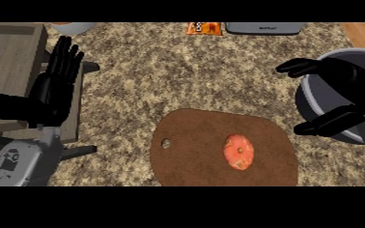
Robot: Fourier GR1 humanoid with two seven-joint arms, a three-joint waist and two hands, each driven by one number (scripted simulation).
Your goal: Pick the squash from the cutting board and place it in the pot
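Resting mid-board (214, 147), squash (239, 151) (untouched)

Orange squash (239, 151) flat on brown cutting board (192, 145) — grey pot (321, 101) right.

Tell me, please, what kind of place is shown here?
Most likely a kitchen counter: a speckled stone-like countertop carries a brown cutting board with an orange squash on it, and a grey pot stands at the right.

Left hand (57, 84) rests open, fingers up, at left edge.
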